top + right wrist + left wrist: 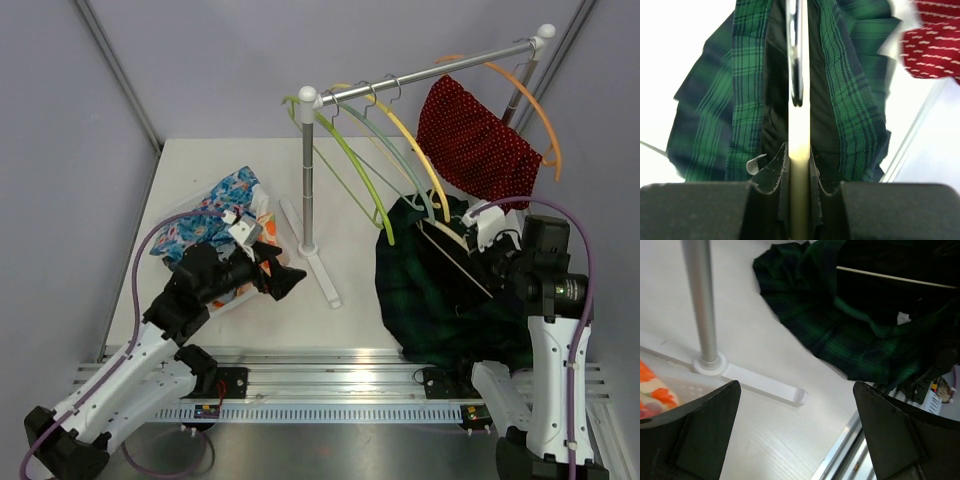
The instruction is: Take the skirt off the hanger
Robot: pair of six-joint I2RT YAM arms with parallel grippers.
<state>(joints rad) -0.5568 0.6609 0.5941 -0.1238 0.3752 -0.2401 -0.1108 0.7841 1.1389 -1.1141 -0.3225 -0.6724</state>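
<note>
The dark green plaid skirt (440, 300) is held up over the table at the right, still round a cream hanger (455, 258). My right gripper (487, 262) is shut on the hanger's bar inside the skirt's waist. In the right wrist view the gripper (799, 170) clamps the cream bar (799, 125), with plaid cloth (850, 100) on both sides and the metal hook (796, 60) ahead. My left gripper (285, 280) is open and empty, well above the table left of the rack's base. Its view (797, 435) shows the skirt (840, 335) and hanger bar (890, 277) ahead.
A clothes rack's pole (308, 170) and foot (320, 262) stand mid-table. Its rail holds green (355, 170), yellow and orange (535, 100) hangers and a red dotted garment (478, 145). A colourful clothes pile (215, 215) lies at the left. The metal rail runs along the front edge.
</note>
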